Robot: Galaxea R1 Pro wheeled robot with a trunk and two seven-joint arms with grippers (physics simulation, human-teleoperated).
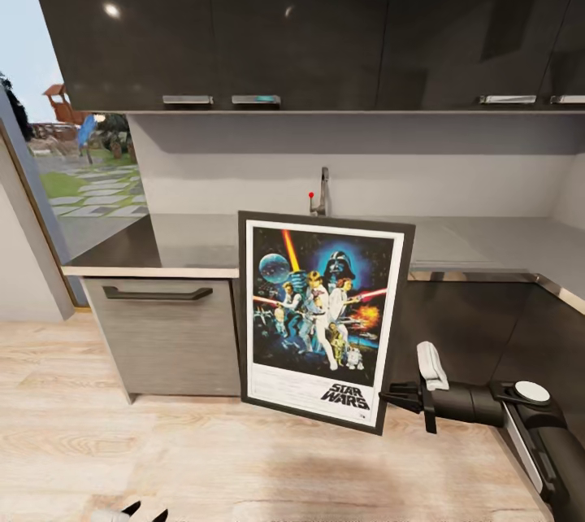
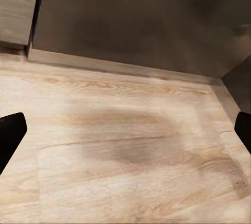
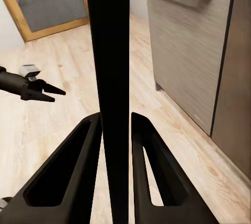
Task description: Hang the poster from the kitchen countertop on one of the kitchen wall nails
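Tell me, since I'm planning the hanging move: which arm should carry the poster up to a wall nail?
The right. Its hand is shut on the poster at its lower right edge, holding it upright off the kitchen countertop. The left hand hangs low over the floor, open and empty.

Head high, facing counter (image 1: 187, 241); wrists floorward (image 2: 125, 156).
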